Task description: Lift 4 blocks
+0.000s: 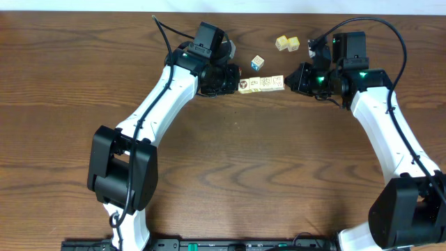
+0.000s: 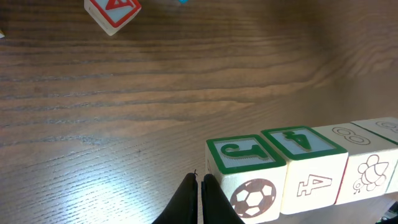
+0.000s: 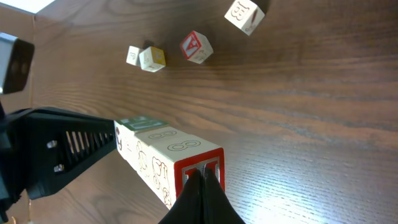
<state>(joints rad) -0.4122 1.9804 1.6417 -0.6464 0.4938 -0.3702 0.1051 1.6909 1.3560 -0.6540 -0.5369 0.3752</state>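
Left wrist view puts our left gripper point(image 2: 199, 198) nearest, at the bottom edge. Its fingers are pressed together with nothing between them, and the tips butt against the end face of the blocks point(image 2: 292, 162). The four blocks stand face to face in one straight row running off to the right of the frame.

From the right wrist we see the same at the other end. The right gripper point(image 3: 202, 183) is also closed on nothing, and its tips sit flat on the red-framed end face low in the frame, with the row leading up and left to the other arm.

We judge that this is the point of the pose: closed fingers make a blunt pad, and pushing inward from both ends clamps the row so that it can rise as one bar. It would buckle at a middle joint if the pressure went off line. The row is clear of the table point(image 2: 124, 112) now.

Farther off, a loose cube point(image 1: 258, 63) and two yellow cubes point(image 1: 282, 43) lie apart from the row, toward the top of the overhead frame.

The surface is dark, grained wood with a glare patch. We see little of the room beyond it.
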